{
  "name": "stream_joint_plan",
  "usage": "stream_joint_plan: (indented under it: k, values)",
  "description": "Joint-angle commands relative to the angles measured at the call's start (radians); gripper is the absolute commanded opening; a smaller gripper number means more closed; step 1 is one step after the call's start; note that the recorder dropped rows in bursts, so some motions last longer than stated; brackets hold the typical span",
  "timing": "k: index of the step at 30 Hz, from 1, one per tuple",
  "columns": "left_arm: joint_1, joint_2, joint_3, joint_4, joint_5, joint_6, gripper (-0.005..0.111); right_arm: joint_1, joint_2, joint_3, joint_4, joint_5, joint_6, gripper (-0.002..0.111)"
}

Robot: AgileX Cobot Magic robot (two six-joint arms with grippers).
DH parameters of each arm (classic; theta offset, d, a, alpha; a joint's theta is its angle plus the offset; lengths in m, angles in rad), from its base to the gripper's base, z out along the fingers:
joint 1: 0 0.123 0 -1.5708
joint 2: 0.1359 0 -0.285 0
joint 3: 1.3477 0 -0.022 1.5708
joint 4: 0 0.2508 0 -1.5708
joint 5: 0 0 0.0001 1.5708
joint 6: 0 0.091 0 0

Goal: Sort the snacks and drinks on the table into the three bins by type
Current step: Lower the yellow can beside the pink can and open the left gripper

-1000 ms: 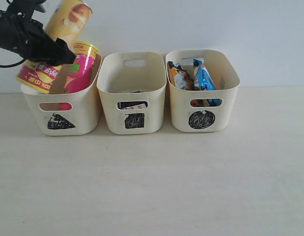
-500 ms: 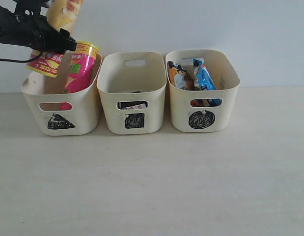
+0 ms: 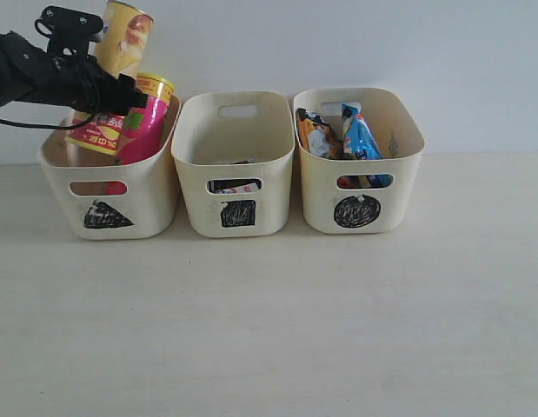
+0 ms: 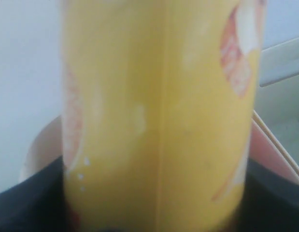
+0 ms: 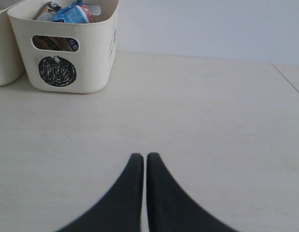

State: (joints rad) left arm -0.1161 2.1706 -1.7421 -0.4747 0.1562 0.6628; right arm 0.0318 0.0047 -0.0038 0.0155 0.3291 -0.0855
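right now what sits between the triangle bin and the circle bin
The square-marked bin stands between the triangle bin and circle bin, as the exterior view shows.

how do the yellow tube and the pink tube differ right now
The yellow tube is gripped by the left pincer, lower end at the mouth of the triangle bin; the pink tube leans free inside that bin. The yellow tube rises higher than the pink tube. Both are tilted chip tubes.
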Motion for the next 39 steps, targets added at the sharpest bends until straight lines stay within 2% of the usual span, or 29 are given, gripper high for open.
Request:
stream_joint_plan:
  k: [1,8,11,13,26,34,37,39]
  values:
    - [0.006,0.0,-0.008,0.004,0.035,-0.012,0.021,-0.003,-0.005,0.004,-0.002,-0.008,-0.001,0.0]
    - [0.006,0.0,-0.008,0.0,0.064,-0.012,0.069,-0.003,-0.005,0.004,-0.002,-0.008,-0.001,0.0]
    - [0.006,0.0,-0.008,0.0,0.085,-0.012,0.083,-0.003,-0.005,0.004,-0.002,-0.008,-0.001,0.0]
    - [0.006,0.0,-0.008,0.0,0.098,-0.012,0.085,-0.003,-0.005,0.004,-0.002,-0.008,-0.001,0.0]
    - [0.006,-0.072,-0.008,0.0,0.188,-0.012,0.086,-0.003,-0.005,0.004,-0.002,-0.008,-0.001,0.0]
    - [0.006,-0.176,-0.008,0.0,0.316,-0.012,0.085,-0.003,-0.005,0.004,-0.002,-0.008,-0.001,0.0]
    - [0.006,-0.199,-0.008,0.009,0.386,-0.017,0.072,-0.003,-0.005,0.004,-0.002,-0.008,-0.001,0.0]
    - [0.006,-0.214,-0.008,0.045,0.441,-0.023,0.054,-0.003,-0.005,0.004,-0.002,-0.008,-0.001,0.0]
